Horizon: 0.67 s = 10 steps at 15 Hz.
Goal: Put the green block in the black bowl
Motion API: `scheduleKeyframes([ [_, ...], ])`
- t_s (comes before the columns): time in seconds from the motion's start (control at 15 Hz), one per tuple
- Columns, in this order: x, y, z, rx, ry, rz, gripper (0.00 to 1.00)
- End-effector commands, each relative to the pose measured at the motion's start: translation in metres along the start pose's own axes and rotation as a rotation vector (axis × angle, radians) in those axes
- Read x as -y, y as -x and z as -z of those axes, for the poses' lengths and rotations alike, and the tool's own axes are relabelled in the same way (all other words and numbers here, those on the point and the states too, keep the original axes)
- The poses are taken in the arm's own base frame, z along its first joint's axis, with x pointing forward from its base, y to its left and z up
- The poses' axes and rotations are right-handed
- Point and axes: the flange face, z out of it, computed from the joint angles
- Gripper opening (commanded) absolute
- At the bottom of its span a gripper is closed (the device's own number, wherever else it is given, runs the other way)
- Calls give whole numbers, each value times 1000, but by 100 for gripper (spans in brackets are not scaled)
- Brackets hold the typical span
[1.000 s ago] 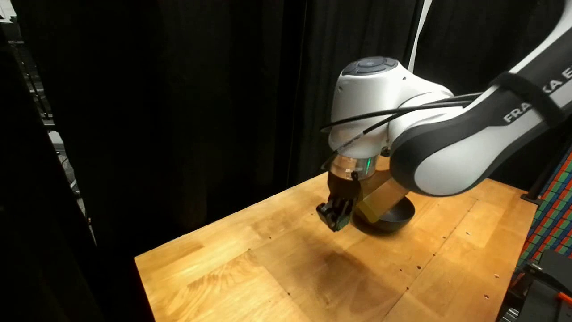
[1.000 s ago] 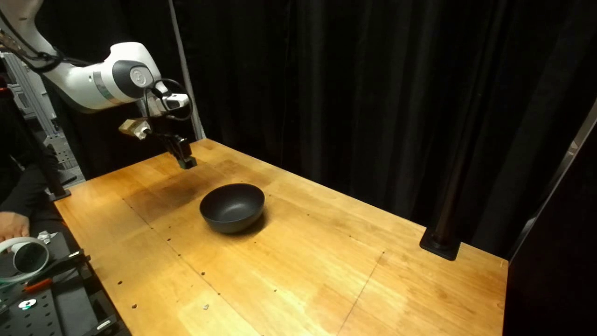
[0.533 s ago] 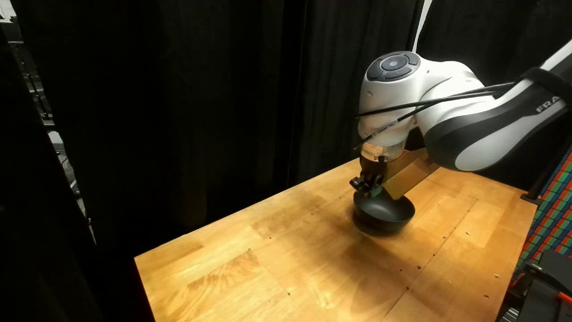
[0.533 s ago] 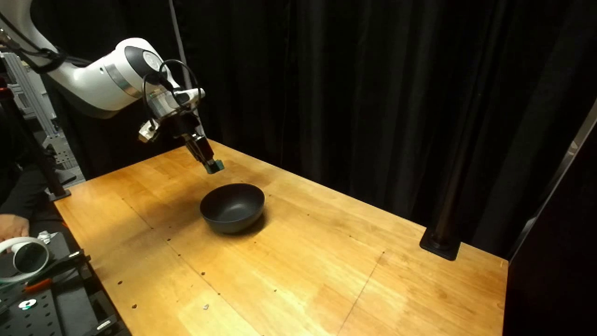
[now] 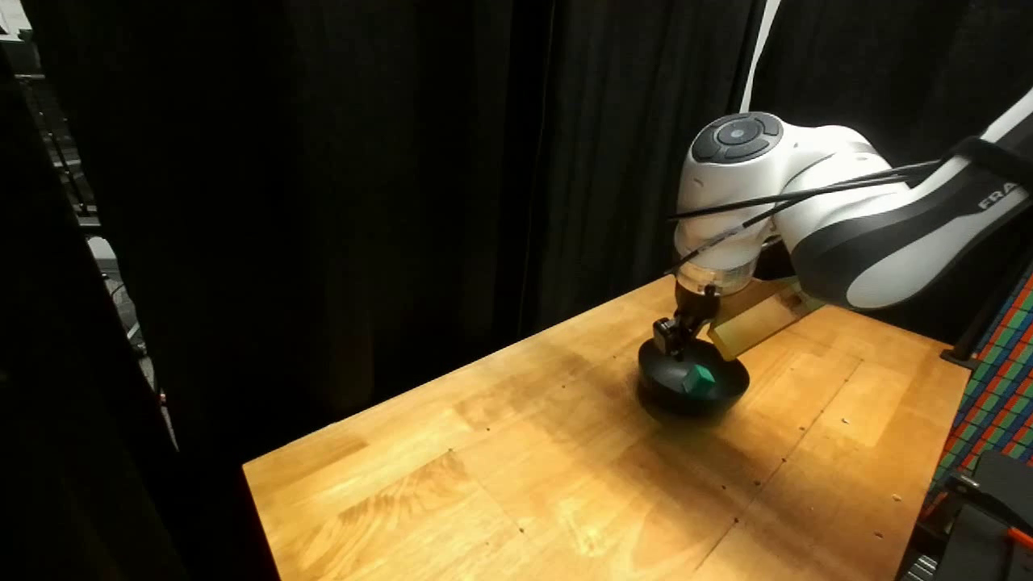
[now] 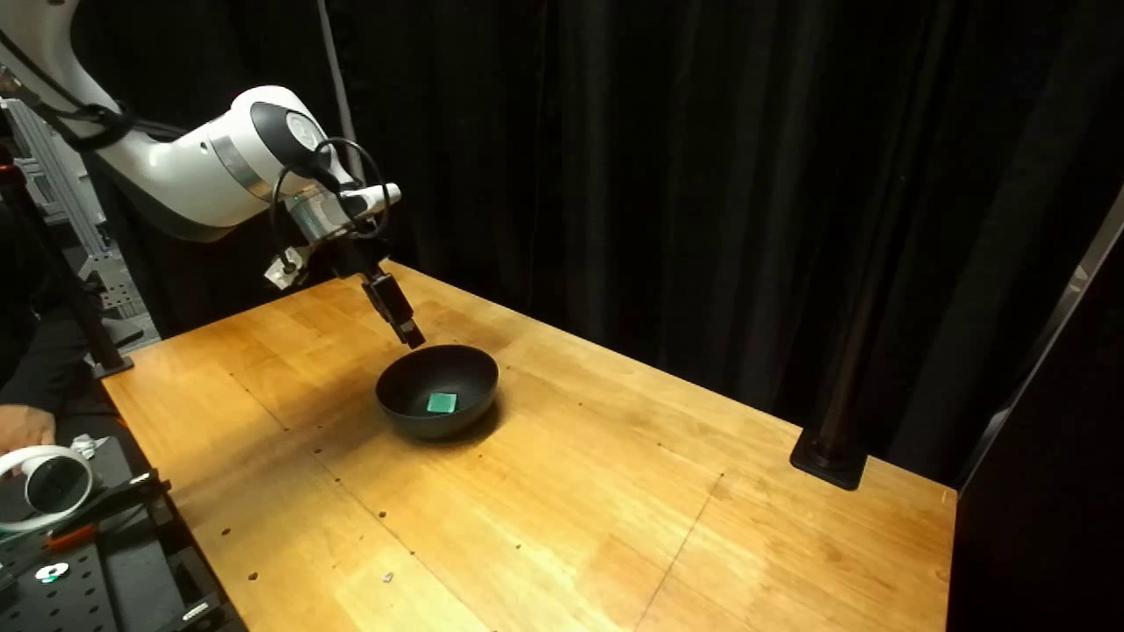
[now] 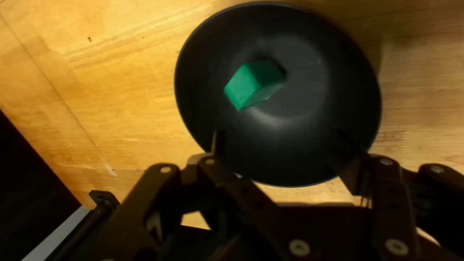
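The green block (image 7: 253, 85) lies tilted inside the black bowl (image 7: 308, 141), off to one side of its floor in the wrist view. In both exterior views the green block (image 5: 699, 380) also shows within the bowl (image 6: 408, 382), which sits on the wooden table. My gripper (image 7: 281, 143) is open, its jaws spread apart with the bowl's dark interior seen between them. From an exterior view the gripper (image 6: 411, 333) hangs just above the bowl's back rim, apart from the block.
The wooden table (image 6: 562, 491) carries a black post base (image 6: 830, 458) near its far corner. Beyond the table's side edge, a person's hand (image 6: 25, 427) rests by a white ring-shaped device (image 6: 53, 483). Black curtains (image 5: 363, 202) stand behind the table.
My gripper has moved over to the bowl with the block, then opened. The block has left the jaws and dropped into the bowl; the bowl has stayed put.
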Motion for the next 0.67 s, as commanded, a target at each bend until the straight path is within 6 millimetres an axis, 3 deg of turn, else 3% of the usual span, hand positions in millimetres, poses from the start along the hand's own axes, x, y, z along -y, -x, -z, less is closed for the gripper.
scheduleKeyframes([
  [0.0,-6,13,57,7,-183,-18,100],
  [0.07,-11,18,79,16,-239,-18,100],
  [0.47,-21,26,173,73,-516,-22,100],
  [0.53,-6,20,142,69,-447,-30,100],
  [0.6,-9,20,156,75,-478,-29,100],
])
